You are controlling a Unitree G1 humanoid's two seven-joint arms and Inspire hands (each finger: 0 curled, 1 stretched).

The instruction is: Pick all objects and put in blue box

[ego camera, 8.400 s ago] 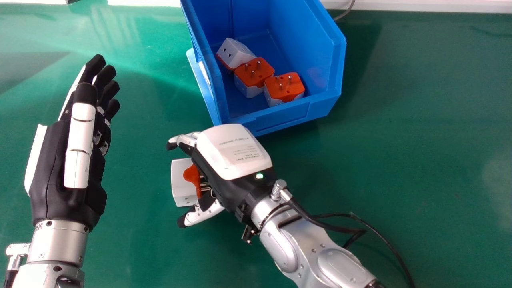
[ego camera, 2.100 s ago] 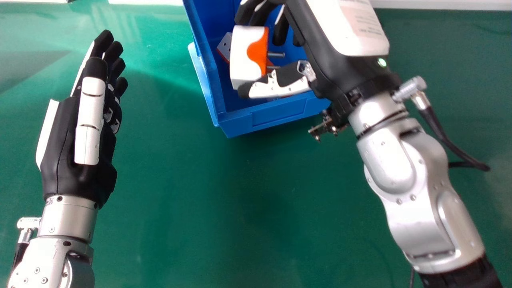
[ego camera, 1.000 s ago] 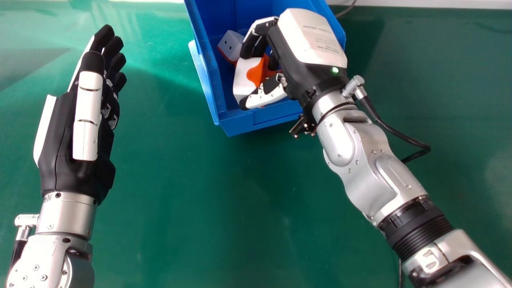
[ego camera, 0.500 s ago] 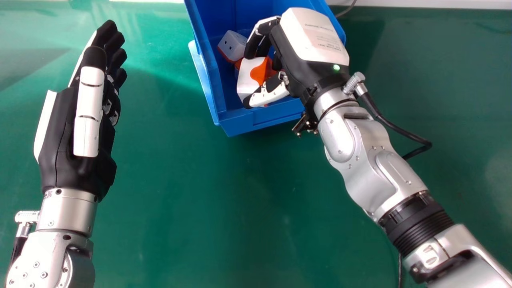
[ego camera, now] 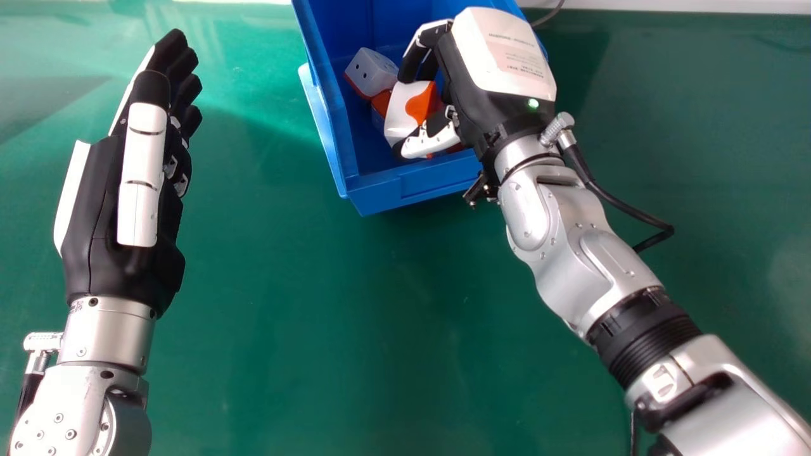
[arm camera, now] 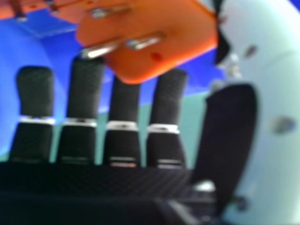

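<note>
Across the green table (ego camera: 317, 316), the blue box (ego camera: 380, 196) stands beyond the left hand (ego camera: 140, 177), whose fingers are straight. Over the box, the right hand (ego camera: 500, 60) has fingers and thumb curled round a plug (ego camera: 399, 114), near the front wall. Another plug (ego camera: 370, 73) lies farther in. The head view gives the held one's white side and curved orange patch; the right hand view, its orange face with metal pins (arm camera: 143, 42).

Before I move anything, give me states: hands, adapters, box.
Right hand: fingers curled on an adapter.
Held adapter: over or in the box, prongs toward palm.
White-sided adapter: in box, socket holes showing.
Orange-faced adapter: in box, partly hidden.
Blue box: upright, open-topped.
Left hand: open, holding nothing.
</note>
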